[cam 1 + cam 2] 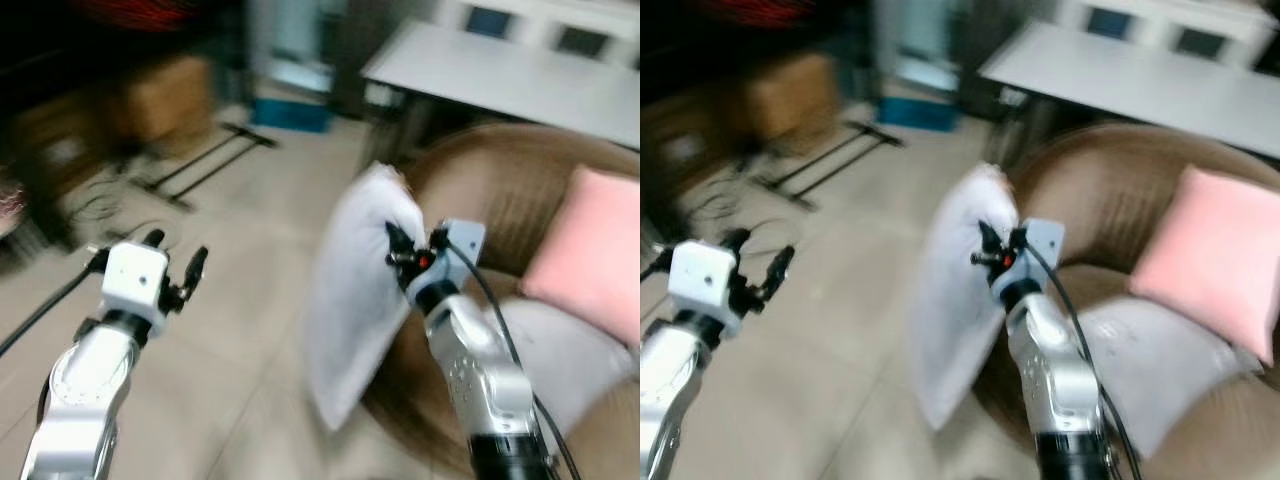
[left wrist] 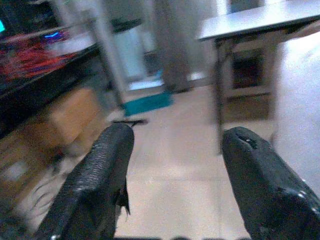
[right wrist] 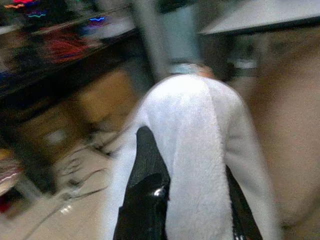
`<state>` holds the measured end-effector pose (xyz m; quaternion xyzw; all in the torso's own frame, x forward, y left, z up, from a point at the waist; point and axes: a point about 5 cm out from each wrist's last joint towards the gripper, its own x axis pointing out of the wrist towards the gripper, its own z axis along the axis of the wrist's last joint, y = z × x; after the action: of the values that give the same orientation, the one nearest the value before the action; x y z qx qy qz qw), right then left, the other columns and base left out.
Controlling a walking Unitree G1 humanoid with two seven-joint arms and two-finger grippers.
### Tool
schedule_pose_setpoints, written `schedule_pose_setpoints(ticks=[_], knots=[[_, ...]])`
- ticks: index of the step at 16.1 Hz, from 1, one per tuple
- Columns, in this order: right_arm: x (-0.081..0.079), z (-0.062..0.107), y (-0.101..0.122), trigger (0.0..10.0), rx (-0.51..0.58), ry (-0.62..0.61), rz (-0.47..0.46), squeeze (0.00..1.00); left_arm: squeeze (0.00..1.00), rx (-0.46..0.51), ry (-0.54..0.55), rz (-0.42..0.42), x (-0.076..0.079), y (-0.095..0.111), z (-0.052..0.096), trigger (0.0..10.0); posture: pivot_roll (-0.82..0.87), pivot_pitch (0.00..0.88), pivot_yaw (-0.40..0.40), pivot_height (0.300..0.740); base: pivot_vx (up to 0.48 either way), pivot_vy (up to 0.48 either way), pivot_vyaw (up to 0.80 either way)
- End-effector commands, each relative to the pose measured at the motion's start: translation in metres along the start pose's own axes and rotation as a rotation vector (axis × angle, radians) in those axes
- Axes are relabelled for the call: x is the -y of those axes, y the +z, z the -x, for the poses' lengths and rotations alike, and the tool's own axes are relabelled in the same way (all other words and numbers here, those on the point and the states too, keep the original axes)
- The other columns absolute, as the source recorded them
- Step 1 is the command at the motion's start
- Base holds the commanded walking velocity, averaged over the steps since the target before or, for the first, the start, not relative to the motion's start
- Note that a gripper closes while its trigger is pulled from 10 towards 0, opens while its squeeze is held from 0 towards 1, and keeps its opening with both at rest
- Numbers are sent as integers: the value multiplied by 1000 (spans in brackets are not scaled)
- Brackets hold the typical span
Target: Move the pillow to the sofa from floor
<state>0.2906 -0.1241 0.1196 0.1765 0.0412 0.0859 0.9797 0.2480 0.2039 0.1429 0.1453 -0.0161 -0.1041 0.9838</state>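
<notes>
A white pillow [image 1: 352, 300] hangs off the floor beside the brown sofa [image 1: 500, 190], its lower end dangling. My right gripper [image 1: 400, 250] is shut on the pillow's upper edge; in the right wrist view the fleecy pillow [image 3: 195, 145] is pinched between the two black fingers [image 3: 145, 190]. My left gripper [image 1: 175, 262] is held out over the floor on the left, open, with nothing between its fingers [image 2: 100, 175]. All views are blurred.
A pink cushion [image 1: 590, 250] and a pale cushion [image 1: 570, 355] lie on the sofa. Behind the sofa stands a white table [image 1: 500, 75]. Cardboard boxes [image 1: 160, 95], a metal stand's legs [image 1: 200, 160] and cables lie at the far left. Beige tiled floor [image 1: 230, 330] spreads between.
</notes>
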Motion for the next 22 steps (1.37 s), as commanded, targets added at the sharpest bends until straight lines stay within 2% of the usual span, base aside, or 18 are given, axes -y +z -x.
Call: schedule_pose_setpoints(ticks=[1, 8, 13, 17, 22], knots=[[-2, -2, 16, 10000, 82, -7, -9, 0, 0, -7, -18, -14, -1, 0, 3, 10000, 92, 0, -19, 740, 364, 0, -788], [-8, -6, 37, 10000, 154, 0, -9, 0, 0, -20, -105, -35, 4, -1, 1, 10000, 86, 0, -9, 740, 362, 0, -788], [-17, -13, 41, 10000, 162, 42, -13, 0, 0, -36, -150, -46, 6, -3, 4, 10000, 99, 0, -23, 740, 349, 0, 0], [-16, -19, 44, 10000, 179, -13, 7, 0, 0, -47, -179, -50, 8, -5, 6, 10000, 94, 0, -18, 740, 345, 0, 0], [-20, -36, 53, 10000, 213, -49, 13, 0, 0, -61, -235, -58, 11, -6, 6, 10000, 92, 0, -15, 740, 335, 0, 0]])
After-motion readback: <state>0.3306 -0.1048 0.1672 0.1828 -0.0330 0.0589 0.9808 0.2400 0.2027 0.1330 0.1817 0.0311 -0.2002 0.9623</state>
